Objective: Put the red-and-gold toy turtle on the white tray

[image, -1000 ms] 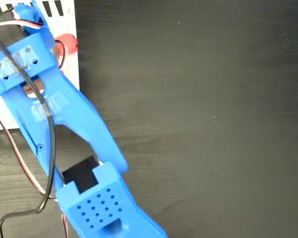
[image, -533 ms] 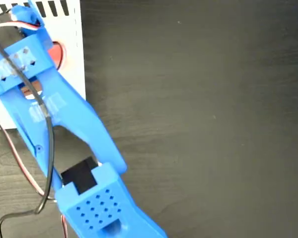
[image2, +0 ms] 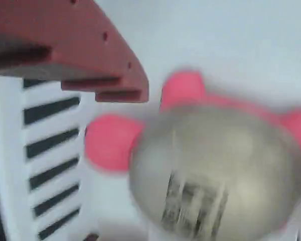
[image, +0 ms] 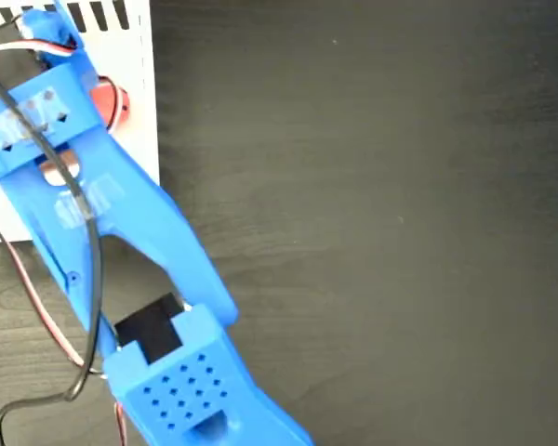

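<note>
**Turtle on the white tray, close under the claw**

Under the blue arm (image: 121, 232), at the upper left of the fixed view, lies the white tray (image: 139, 111) on the dark wooden table (image: 381, 223). The arm covers most of the tray. Only a small red part of the red-and-gold toy turtle (image: 107, 100) shows beside the wrist, over the white surface.

The wrist view is blurred. One dark red finger (image2: 65, 50) of the claw fills the upper left corner. The turtle (image2: 215, 170) is just below and to the right of this finger, very near it; its domed gold shell with a black printed mark points to the camera, and coral-red head and feet stick out around it. White tray surface (image2: 241, 40) is behind the turtle. The black slanted stripes (image2: 52, 145) of the tray run below the finger, at the left.

The second finger is not visible, so it cannot be told how wide the claw stands or whether it holds the turtle.
</note>
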You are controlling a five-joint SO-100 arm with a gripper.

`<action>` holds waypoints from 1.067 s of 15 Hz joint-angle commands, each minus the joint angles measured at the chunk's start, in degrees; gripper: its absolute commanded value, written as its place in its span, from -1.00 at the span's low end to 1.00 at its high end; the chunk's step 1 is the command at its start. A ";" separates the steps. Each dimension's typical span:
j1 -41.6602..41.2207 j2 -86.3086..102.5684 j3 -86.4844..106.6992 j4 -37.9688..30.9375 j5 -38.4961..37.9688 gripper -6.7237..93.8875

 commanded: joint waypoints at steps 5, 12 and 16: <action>5.19 48.96 29.53 -28.65 2.46 -0.87; 16.35 92.90 92.37 -47.99 -7.21 -0.87; 18.63 110.74 115.66 -43.77 -7.73 -0.87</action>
